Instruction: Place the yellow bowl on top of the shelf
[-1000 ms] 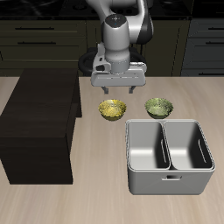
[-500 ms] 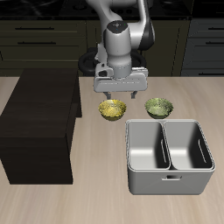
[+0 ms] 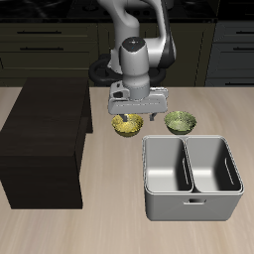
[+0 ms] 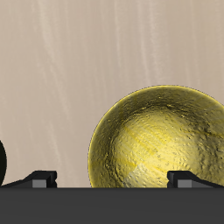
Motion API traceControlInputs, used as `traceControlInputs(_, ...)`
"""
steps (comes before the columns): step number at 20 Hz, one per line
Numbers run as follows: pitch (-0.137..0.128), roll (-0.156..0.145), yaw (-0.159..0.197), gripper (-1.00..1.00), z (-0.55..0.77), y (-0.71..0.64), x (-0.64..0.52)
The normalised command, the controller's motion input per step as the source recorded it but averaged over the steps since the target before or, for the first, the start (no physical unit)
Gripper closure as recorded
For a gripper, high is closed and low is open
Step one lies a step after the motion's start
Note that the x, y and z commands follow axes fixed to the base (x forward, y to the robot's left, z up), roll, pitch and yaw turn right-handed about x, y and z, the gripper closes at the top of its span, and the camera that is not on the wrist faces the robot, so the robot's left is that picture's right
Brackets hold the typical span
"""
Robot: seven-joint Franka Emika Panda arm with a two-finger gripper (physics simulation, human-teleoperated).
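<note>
The yellow bowl [image 3: 126,126] sits on the table between the shelf [image 3: 45,129] and an olive-green bowl. It is small, round and glossy inside. My gripper [image 3: 134,113] hangs open just above the bowl's back rim and holds nothing. In the wrist view the yellow bowl [image 4: 163,140] lies close below, mostly towards one fingertip [image 4: 194,178], while the other fingertip [image 4: 39,179] stands over bare table. The gripper [image 4: 116,179] is wide open there. The shelf is a large dark box with a flat top, at the side of the table.
The olive-green bowl [image 3: 180,121] sits beside the yellow one. A grey two-compartment bin [image 3: 191,177] stands nearer the table's front edge. A dark rounded edge [image 4: 2,163] shows at the wrist view's border.
My gripper has come down towards the yellow bowl and slightly forward, and still stands open. The bowls, bin and shelf have not moved.
</note>
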Motion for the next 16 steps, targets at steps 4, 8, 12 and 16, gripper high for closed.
traceControlInputs(4,0.021,0.015,0.006,-1.00,-0.23,0.08,-0.05)
traceControlInputs(8,0.031,0.007,-0.008,-1.00,-0.17,0.01,-0.04)
traceControlInputs(12,0.056,0.033,-0.019,-1.00,-0.38,0.07,-0.06)
traceControlInputs(16,0.014,0.011,-0.027,1.00,-0.16,0.02,-0.09)
